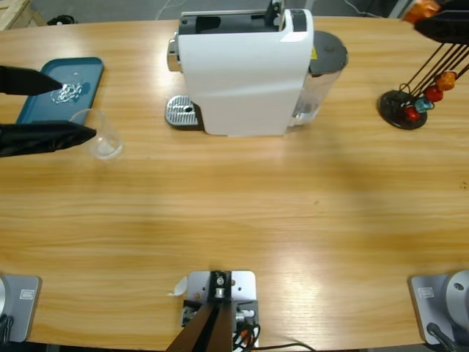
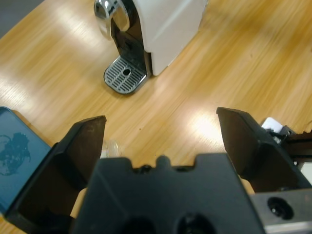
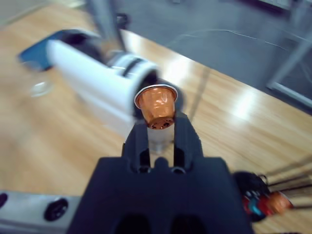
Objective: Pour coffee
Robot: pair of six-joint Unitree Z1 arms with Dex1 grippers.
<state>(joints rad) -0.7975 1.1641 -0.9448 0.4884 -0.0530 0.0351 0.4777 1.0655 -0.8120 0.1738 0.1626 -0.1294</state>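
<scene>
Left gripper hung spread wide above the empty clear cup beside the blue tray; no coffee showed anywhere, so brewing and pouring all remained. Centre, the white machine waited. Right gripper pinched an orange capsule, not yet loaded.

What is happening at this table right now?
The right gripper holds an orange capsule pinched in its jaws, above the table near the white coffee machine. The left gripper is open above a clear plastic cup beside a blue tray. No coffee shows in the cup.
</scene>
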